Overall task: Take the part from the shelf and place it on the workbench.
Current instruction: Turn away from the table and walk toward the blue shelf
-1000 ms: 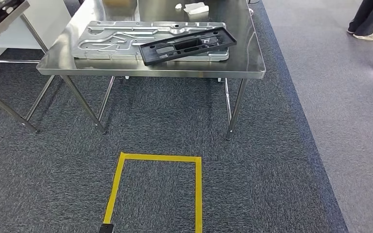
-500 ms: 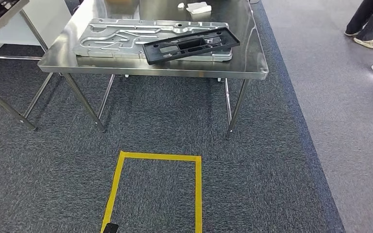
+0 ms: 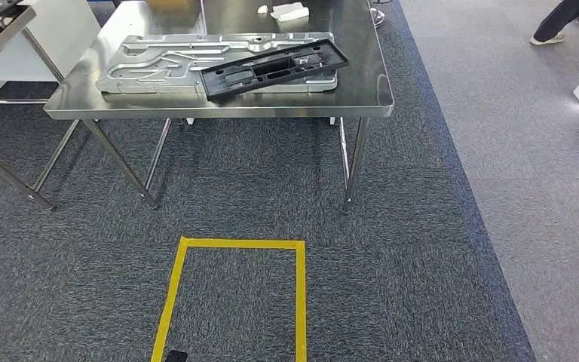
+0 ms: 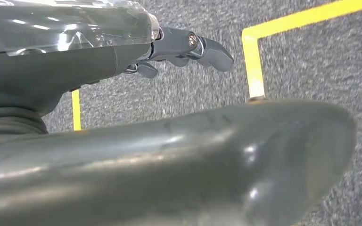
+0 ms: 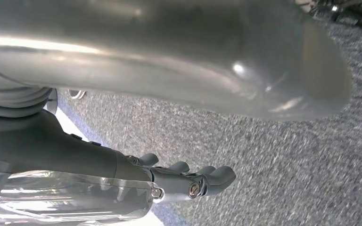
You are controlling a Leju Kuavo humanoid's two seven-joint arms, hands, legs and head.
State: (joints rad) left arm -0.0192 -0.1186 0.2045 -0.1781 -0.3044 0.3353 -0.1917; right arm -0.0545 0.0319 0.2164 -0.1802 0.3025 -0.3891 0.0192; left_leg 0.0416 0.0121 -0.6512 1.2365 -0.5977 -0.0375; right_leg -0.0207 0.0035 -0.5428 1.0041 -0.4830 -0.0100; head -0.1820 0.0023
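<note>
On the steel worktop (image 3: 219, 109) ahead of you, the black part (image 3: 275, 68) lies slanted across a grey metal plate (image 3: 158, 64). Your left hand (image 4: 188, 47) and right hand (image 5: 188, 181) hang over carpet (image 3: 422, 249), fingers loosely extended, holding nothing. Yellow tape (image 3: 230, 245) marks the floor near you.

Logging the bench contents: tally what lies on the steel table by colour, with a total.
Silver: 1, the large metal plate.
Black: 1, the long plastic frame lying across the plate.
White: 2, small pieces at the table's far edge; what they are is too small to tell.
Total: 4.
</note>
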